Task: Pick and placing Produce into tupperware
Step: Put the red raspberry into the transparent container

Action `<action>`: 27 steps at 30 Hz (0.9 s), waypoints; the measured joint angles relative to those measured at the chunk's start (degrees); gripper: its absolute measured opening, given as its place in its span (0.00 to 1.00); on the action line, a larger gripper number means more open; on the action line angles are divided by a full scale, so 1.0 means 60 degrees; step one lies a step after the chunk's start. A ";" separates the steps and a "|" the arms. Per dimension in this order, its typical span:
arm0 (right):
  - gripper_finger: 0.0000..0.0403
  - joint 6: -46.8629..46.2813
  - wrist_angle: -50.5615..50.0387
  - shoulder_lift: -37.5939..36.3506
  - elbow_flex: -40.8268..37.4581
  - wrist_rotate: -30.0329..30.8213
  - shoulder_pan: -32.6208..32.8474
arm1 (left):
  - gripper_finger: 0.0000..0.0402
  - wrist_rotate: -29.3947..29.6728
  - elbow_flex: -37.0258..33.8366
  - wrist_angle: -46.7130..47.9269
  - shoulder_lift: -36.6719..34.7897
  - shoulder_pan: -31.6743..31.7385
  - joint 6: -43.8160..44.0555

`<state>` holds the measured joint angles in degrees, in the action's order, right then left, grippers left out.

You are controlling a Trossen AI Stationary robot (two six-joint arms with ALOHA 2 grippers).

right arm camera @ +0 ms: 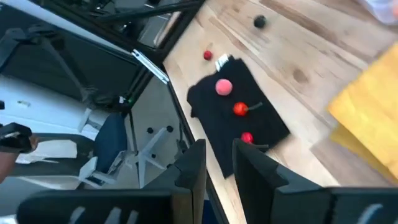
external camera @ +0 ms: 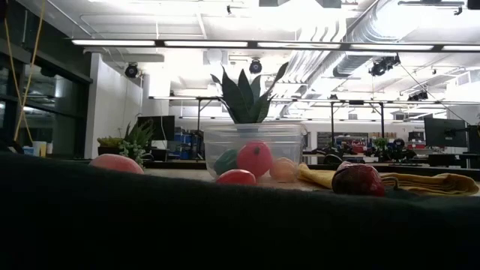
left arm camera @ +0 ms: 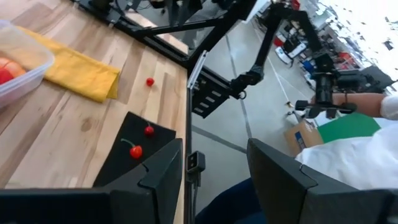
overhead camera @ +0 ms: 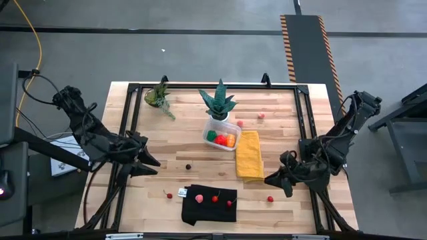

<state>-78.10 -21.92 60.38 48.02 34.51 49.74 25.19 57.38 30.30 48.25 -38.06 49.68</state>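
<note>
We start at the left gripper (overhead camera: 152, 162), which hangs over the left side of the table with its fingers spread apart and nothing between them; the right gripper (overhead camera: 272, 179) hangs over the right side, just beyond the yellow cloth (overhead camera: 249, 155), its fingers parted by a narrow gap and likewise empty. Neither touches any produce. Moving outward, the nearest pieces lie on the black cloth (overhead camera: 209, 203) at the front edge — a pink fruit (overhead camera: 199, 198) and two red cherries (overhead camera: 215, 198) with thin stems — while a loose red berry (overhead camera: 270, 198) rests on bare wood close to the right gripper, another red piece (overhead camera: 169, 196) lies just off the cloth's left side, and a small dark one (overhead camera: 188, 167) sits alone mid-table. Farther back, the tupperware (overhead camera: 223, 133) stands beside the yellow cloth, in front of a white-potted plant (overhead camera: 219, 102), already holding green, red and orange pieces. Two pinkish bits (overhead camera: 261, 115) remain behind it. We judge these toys light, hard and smooth — prone to rolling or squirting out of a pinch. The round ones want a grip straight across their widest part; the cherries are best taken by the body, not the flimsy stem.
</note>
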 joint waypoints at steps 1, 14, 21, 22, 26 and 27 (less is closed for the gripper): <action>0.17 -0.0185 -0.0087 0.0007 0.0002 0.0005 0.0043 | 0.42 0.0085 -0.0068 -0.0005 0.0000 -0.0066 0.0080; 0.17 -0.2598 -0.1099 0.0870 0.0002 -0.0129 0.0091 | 0.42 0.0255 -0.0454 0.0209 -0.0011 -0.0161 0.0300; 0.12 -0.2991 -0.3012 0.1423 0.1025 -0.1611 -0.0425 | 0.42 -0.0154 -0.0454 0.0259 -0.0011 -0.0161 0.0337; 0.11 -0.2930 -0.3451 0.1573 0.1335 -0.1735 -0.0495 | 0.42 -0.0241 -0.0454 0.0255 -0.0011 -0.0161 0.0340; 0.07 -0.2729 -0.4785 0.2176 0.2306 -0.2337 -0.0681 | 0.42 -0.0380 -0.0454 0.0259 -0.0011 -0.0161 0.0213; 0.07 -0.2785 -0.5009 0.2319 0.2494 -0.2466 -0.0699 | 0.42 -0.0382 -0.0454 0.0260 -0.0011 -0.0161 0.0171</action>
<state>-94.81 -51.97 74.29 62.98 19.71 45.54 22.90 54.65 31.86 48.18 -39.03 50.71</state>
